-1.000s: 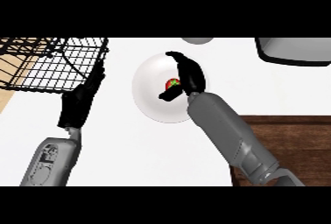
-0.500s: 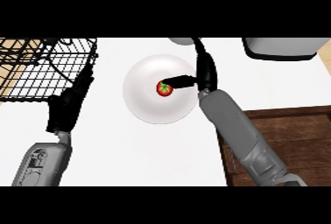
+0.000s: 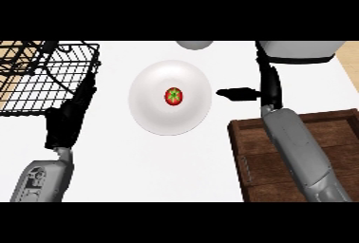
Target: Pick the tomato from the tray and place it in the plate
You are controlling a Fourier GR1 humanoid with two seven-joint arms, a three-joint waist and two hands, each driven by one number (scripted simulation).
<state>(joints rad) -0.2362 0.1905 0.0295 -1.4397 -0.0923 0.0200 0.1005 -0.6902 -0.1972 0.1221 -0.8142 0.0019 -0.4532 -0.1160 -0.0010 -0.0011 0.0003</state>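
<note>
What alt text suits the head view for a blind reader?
A tomato lies at the centre of a white plate. The open right hand is beside it, not touching; the left hand rests by a wire basket.

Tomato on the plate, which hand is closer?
Right. The right hand is just past the plate rim, right of the tomato; the left hand is farther left, beside the wire rack.

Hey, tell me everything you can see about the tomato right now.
The tomato is small, round and red, with a green star-shaped stem cap facing up. It sits near the middle of the white plate, touching only the plate. No hand holds it: the right hand is open off the plate's right rim, clear of the tomato.
</note>
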